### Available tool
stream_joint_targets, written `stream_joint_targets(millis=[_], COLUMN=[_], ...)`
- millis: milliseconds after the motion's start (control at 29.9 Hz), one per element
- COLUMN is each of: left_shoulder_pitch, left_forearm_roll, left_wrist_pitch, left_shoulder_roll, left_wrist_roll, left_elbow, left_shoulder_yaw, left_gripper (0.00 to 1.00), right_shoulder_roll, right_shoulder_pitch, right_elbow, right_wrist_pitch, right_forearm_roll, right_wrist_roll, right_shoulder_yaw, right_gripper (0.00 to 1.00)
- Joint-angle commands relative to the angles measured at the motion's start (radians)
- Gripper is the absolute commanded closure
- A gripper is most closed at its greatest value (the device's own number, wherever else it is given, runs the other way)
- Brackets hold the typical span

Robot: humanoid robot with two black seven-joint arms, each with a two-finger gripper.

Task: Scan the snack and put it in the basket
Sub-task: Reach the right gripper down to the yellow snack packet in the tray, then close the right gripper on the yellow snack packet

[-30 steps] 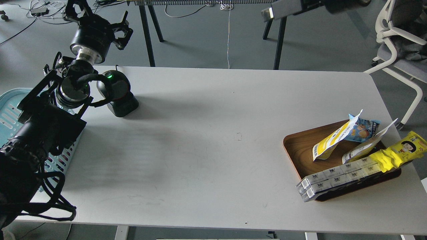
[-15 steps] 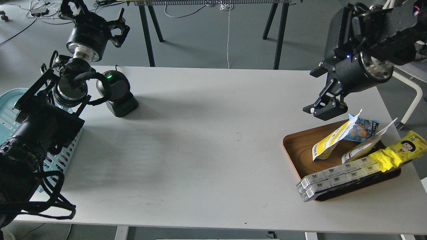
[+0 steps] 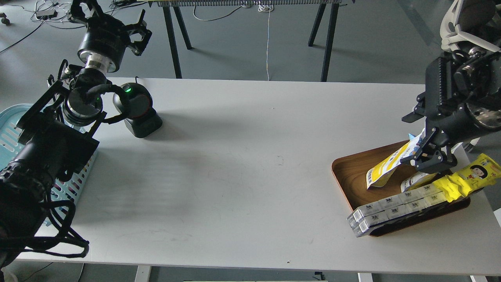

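The right gripper (image 3: 430,159) sits low over the wooden tray (image 3: 352,176), against the snack (image 3: 385,168); whether its fingers are together cannot be told. The left gripper (image 3: 107,19) hangs raised with fingers apart, beyond the scanner (image 3: 137,109).

right gripper (image 3: 430,161) | swung in from above, now down at snack (image 3: 385,169)

1 basket (image 3: 11,129), 1 scanner (image 3: 137,109), 1 tray (image 3: 354,174), 2 white-yellow pouches (image 3: 385,166).

On the pale grey worktop (image 3: 242,164), a brown wood-grain tray (image 3: 352,176) holds a white, yellow-bottomed snack (image 3: 381,170) beside a yellow cartoon-face wrapper (image 3: 465,178), far from the light blue slotted basket (image 3: 11,125).
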State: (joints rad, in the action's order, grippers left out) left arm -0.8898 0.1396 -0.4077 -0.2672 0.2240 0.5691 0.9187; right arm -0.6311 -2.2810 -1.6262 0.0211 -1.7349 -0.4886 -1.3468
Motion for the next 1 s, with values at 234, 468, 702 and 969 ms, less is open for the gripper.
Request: stream_joint_targets(millis=[234, 468, 702, 969], left_shoulder_pitch=[-0.001, -0.001, -0.011, -0.014], left_forearm_roll=[-0.002, -0.002, -0.002, -0.002], left_wrist_pitch=[0.006, 0.006, 0.006, 0.006], left_shoulder_roll=[0.005, 0.008, 0.005, 0.009], left_wrist_roll=[0.0, 0.0, 0.0, 0.0], left_elbow=[-0.002, -0.003, -0.008, -0.008], left_shoulder_yaw=[-0.001, -0.003, -0.004, -0.006], left_gripper=[0.0, 0.0, 0.0, 0.0], right_shoulder_roll=[0.001, 0.005, 0.008, -0.001], right_shoulder_pitch=[0.173, 0.25, 0.253, 0.206], right_elbow=[0.14, 0.207, 0.212, 0.195], right_wrist_pitch=[-0.003, -0.003, -0.003, 0.002], right_forearm_roll=[-0.07, -0.069, -0.06, -0.061], right_wrist_roll=[0.0, 0.0, 0.0, 0.0], right_shoulder_yaw=[0.011, 0.089, 0.127, 0.126], right_gripper=[0.24, 0.28, 0.28, 0.27])
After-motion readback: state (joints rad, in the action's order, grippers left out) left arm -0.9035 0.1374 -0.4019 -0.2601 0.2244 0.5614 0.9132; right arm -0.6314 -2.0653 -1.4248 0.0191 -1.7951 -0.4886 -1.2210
